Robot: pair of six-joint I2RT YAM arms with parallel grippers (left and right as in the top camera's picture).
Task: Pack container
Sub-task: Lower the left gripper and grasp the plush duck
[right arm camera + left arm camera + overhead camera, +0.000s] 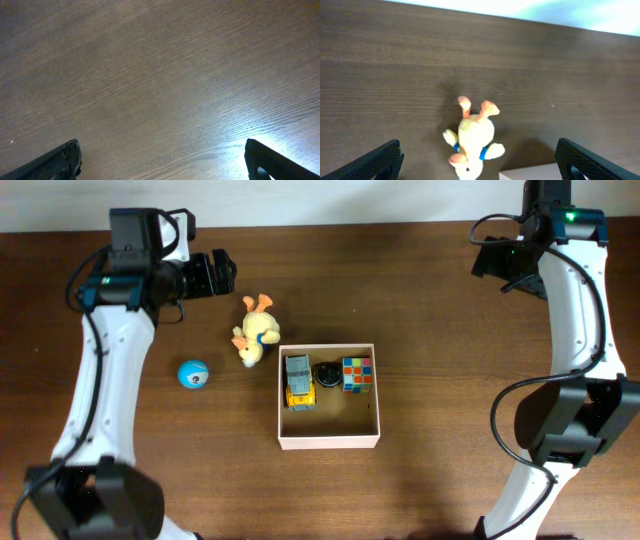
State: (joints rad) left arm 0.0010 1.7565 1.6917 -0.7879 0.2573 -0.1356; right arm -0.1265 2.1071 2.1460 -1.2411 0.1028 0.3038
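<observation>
We see the brown counter (430, 340) carrying the container (330, 443) at lower centre of the overhead frame. The left claw (222, 273), upper left, and the right claw (492, 260), upper right, both stand released. Inside the container's upper half are a yellow truck (298, 381), a colour cube (357, 374) and a black round piece (326, 373). A plush duck (256, 330) lies near its upper-left corner, and a blue ball (194, 374) farther left.

light: even, moderate | glare: white patch on tabletop (235, 147), right wrist view | shadows: soft | focus: plush duck (472, 135) perhaps slightly soft, left wrist view
</observation>
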